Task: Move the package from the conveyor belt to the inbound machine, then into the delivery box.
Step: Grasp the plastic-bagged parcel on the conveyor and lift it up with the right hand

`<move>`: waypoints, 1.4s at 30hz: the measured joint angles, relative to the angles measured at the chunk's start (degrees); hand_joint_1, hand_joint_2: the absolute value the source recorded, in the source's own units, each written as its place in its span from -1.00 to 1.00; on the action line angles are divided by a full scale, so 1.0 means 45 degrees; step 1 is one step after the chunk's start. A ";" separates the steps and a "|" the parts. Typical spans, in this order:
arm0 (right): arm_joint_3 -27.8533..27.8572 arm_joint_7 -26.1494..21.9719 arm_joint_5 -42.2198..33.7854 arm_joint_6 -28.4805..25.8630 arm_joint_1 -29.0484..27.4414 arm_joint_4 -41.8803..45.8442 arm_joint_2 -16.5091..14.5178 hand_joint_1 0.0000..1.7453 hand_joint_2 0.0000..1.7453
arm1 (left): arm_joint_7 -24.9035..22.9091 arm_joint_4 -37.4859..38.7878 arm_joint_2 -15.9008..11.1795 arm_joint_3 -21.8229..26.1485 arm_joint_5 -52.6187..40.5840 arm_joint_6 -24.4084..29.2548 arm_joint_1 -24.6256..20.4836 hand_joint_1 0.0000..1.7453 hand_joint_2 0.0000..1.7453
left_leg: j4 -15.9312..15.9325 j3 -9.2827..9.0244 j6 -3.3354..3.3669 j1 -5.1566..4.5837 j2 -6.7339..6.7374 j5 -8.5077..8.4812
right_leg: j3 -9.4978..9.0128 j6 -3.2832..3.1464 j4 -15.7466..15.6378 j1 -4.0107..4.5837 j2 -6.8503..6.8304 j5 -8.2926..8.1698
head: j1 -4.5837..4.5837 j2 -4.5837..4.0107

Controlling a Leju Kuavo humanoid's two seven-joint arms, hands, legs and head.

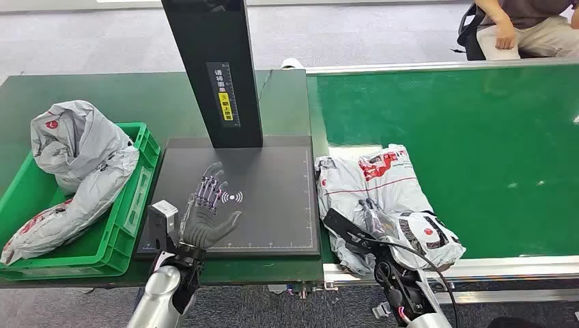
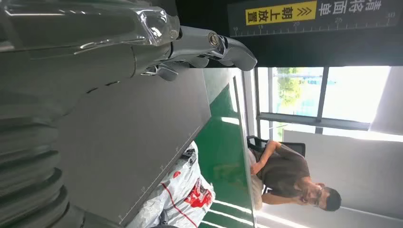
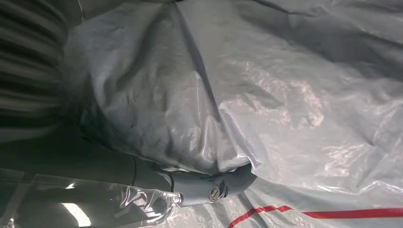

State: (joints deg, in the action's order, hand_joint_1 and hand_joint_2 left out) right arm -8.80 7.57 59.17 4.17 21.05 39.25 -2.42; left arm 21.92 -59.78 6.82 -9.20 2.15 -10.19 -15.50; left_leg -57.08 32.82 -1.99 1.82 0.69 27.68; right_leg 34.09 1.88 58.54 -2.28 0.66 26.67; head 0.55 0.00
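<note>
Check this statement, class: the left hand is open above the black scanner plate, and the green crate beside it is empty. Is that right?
Not quite. The left hand is open above the black scanner plate, but the green crate is not empty: the head view shows grey packages lying in it.

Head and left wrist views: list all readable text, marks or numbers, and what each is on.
"朝上放置" with chevrons: yellow label on the black post.
Ruler numbers "15", "20", "25", "30": beside that label.
White characters by the label: cropped, can't read for sure.
Wireless-wave symbol: on the scanner plate, no words.
Red print on the grey package: too crumpled to read.
</note>
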 joint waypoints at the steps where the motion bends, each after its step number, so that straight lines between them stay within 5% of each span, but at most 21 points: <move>1: -0.0002 0.0016 0.0013 0.0002 0.0051 -0.0073 -0.0007 -1.00 1.00 | -0.0021 0.0006 0.0003 0.0000 0.0004 0.0005 0.0001 -1.00 1.00 | 0.0000 -0.0002 0.0000 0.0000 0.0000 0.0000 | -0.0003 0.0000 0.0000 0.0000 0.0000 0.0000 | 0.0000 0.0000; 27: -0.0146 0.0056 -0.0030 0.0429 0.0735 -0.1146 -0.0197 -1.00 1.00 | -0.0141 0.0058 0.0083 -0.0010 0.0014 0.0131 0.0005 -1.00 1.00 | 0.0000 -0.0102 0.0003 -0.0001 -0.0004 0.0001 | -0.0114 0.0005 -0.0014 -0.0001 -0.0006 0.0003 | 0.0000 0.0000; 31: -0.0158 -0.0001 -0.0065 0.0517 0.0759 -0.1179 -0.0204 0.98 1.00 | -0.0155 0.0070 0.0083 -0.0010 0.0016 0.0137 0.0002 -1.00 1.00 | 0.0000 -0.0103 0.0003 -0.0001 -0.0004 0.0001 | -0.0119 0.0009 -0.0016 -0.0001 -0.0009 0.0006 | 0.0000 0.0000; 42: -0.0170 -0.0486 -0.0312 0.0565 0.1122 -0.1327 -0.0182 1.00 1.00 | -0.0287 0.0073 0.0085 -0.0002 0.0016 0.0175 0.0017 -1.00 1.00 | 0.0001 -0.0114 0.0002 0.0001 -0.0005 0.0003 | -0.0125 0.0009 -0.0018 0.0000 -0.0003 0.0006 | 0.0000 0.0000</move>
State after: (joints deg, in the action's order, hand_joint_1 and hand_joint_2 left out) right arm -9.56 5.38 57.76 6.72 26.10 33.28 -3.23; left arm 20.63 -59.45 7.20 -9.21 2.22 -9.40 -15.42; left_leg -57.08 32.31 -1.98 1.82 0.67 27.69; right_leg 33.53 1.92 58.46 -2.28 0.65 26.70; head 0.55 0.00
